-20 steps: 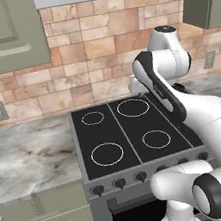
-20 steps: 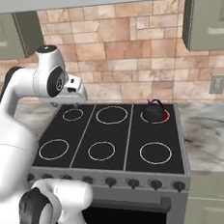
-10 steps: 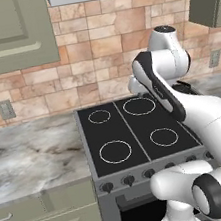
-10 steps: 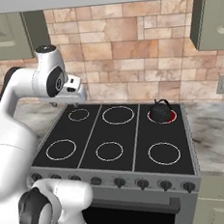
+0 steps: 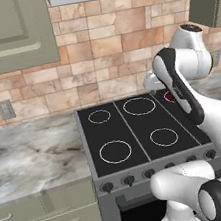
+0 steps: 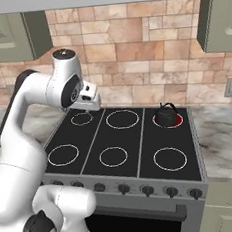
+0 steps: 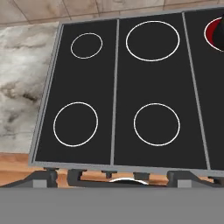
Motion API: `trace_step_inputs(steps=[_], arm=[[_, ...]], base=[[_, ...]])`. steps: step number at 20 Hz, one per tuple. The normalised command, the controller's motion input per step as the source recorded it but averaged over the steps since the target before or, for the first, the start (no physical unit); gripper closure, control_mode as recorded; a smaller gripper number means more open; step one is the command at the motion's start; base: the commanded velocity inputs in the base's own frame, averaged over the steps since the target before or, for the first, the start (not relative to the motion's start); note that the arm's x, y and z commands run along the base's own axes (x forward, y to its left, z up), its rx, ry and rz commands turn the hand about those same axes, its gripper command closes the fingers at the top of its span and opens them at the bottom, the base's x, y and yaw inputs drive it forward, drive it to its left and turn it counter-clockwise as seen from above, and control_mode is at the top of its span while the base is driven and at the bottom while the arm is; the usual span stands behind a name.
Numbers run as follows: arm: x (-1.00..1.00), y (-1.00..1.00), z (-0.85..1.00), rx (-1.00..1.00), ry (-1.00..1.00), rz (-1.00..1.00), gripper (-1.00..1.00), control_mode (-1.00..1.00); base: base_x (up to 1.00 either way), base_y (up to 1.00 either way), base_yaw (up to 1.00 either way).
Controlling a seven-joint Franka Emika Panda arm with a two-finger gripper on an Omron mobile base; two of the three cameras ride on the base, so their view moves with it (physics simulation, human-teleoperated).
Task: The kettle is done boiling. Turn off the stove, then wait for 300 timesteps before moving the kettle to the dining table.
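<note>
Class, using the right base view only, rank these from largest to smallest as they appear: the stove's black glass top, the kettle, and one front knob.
1. The stove glass top, by far the largest.
2. The kettle, on the glowing red back-right burner.
3. A front knob, smallest, though it sits nearer the camera than the kettle.

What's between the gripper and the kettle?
Bare black stove top in the right base view: the unlit back middle burner lies between the gripper and the kettle.

No readable text, labels, brands, numbers or signs anywhere
</note>
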Motion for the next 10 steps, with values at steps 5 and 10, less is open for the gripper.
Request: trace_step_inputs(steps=[5,10], arm=[[-0.3,-0.52,0.0,0.12,-0.07,0.0,-1.0,-1.0],[-0.29,-0.38,-0.02,0.11,-0.03,0.0,-1.0,-1.0]], base=[[0.0,0.0,0.0],[0.0,0.0,0.0]])
